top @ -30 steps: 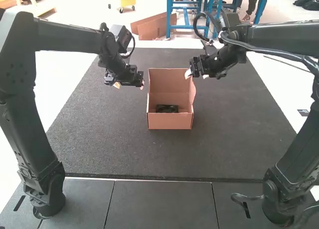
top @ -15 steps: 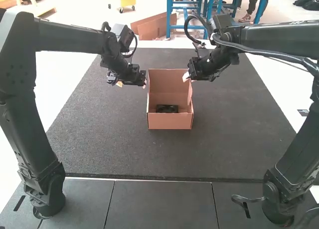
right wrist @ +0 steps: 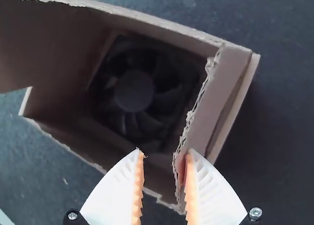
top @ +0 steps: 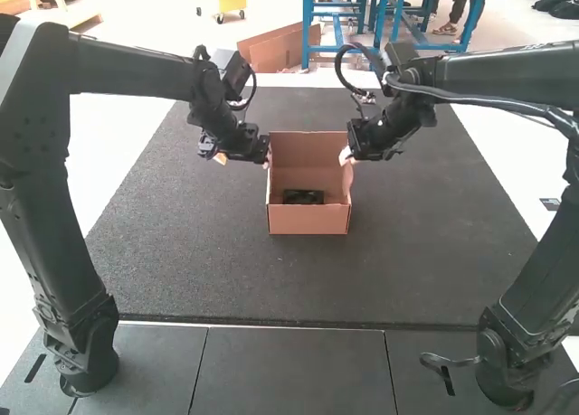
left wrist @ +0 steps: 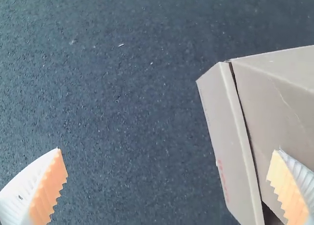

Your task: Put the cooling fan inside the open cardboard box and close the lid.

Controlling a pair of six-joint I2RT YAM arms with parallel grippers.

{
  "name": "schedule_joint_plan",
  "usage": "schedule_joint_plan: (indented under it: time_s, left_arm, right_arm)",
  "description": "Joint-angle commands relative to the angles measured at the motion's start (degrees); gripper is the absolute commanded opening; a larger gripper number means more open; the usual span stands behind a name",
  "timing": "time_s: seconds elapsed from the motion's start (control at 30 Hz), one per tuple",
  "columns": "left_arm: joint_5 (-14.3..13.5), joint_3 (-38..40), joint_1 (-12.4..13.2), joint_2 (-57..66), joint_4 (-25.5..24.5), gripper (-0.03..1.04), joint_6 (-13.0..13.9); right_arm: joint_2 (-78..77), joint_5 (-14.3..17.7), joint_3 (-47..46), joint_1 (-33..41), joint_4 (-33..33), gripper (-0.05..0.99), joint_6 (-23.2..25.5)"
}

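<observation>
Right hand (right wrist: 162,178) dropped to the box (right wrist: 54,48) rim, narrowly parted (fan (right wrist: 135,100) inside, beyond its tips); left hand (left wrist: 164,186) wide.

A dark speckled mat (top: 181,234) covers the pale tabletop (top: 113,135), smooth dark panels (top: 289,370) along the near edge.

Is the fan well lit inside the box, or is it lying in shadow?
High view: the cooling fan is a dark shape in the shaded bottom of the cardboard box. Right wrist view: the box walls shade it, yet its blades are distinguishable.
</observation>
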Motion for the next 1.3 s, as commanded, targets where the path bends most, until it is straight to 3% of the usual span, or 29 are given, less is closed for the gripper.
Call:
schedule_joint_plan:
  time_s: [0.0,0.17,0.37,0.63,0.73,0.77,0.8,0.9,0.93,1.07,1.2,1.27]
  left_arm:
    - [0.43,1.94,-0.17,-0.09,-1.07,0.97,1.04]
    - [0.43,1.86,0.0,-0.44,-2.47,0.97,1.31]
    - [0.43,1.59,0.0,-0.79,-2.3,0.97,1.22]
    - [0.35,1.51,0.0,-1.14,-3.09,0.97,1.92]
    - [-1.24,1.07,0.18,-1.23,-4.06,0.97,3.33]
    - [-2.29,0.89,0.62,-1.23,-4.23,0.97,3.33]
    - [-3.17,0.98,1.41,-1.32,-4.14,0.97,3.33]
    - [-4.75,1.42,4.4,-1.58,-2.65,0.97,3.15]
    - [-4.66,2.03,5.19,-1.58,-1.51,0.97,3.06]
    - [-4.66,6.25,5.8,-1.41,2.45,0.97,3.15]
    - [-4.14,12.23,3.17,1.05,4.03,0.97,3.86]
    - [-2.55,15.83,1.15,2.9,3.24,0.97,3.94]
  right_arm:
    - [0.21,0.13,-0.45,0.13,-0.51,0.22,-0.77]
    - [0.12,0.13,-2.04,0.13,-0.59,0.19,-1.03]
    - [0.12,0.22,-3.62,0.04,-0.15,-0.02,-1.3]
    - [0.04,0.31,-5.64,0.13,0.02,-0.02,-1.21]
    - [0.04,0.39,-6.17,0.13,0.2,-0.02,-1.03]
    - [0.04,0.39,-5.99,0.04,0.2,0.05,-0.68]
    - [0.04,0.39,-5.73,-0.14,0.11,0.19,-0.24]
    - [-0.49,0.13,-3.35,-0.31,-0.86,0.78,1.43]
    - [-0.76,-0.13,-2.12,-0.4,-2.35,0.91,1.34]
    - [-3.04,-4.62,2.01,-0.49,-7.27,0.92,1.25]
    - [-7.52,-4.0,3.5,-0.49,-8.33,0.92,1.34]
    - [-9.9,-2.68,3.24,-0.58,-8.33,0.92,1.43]
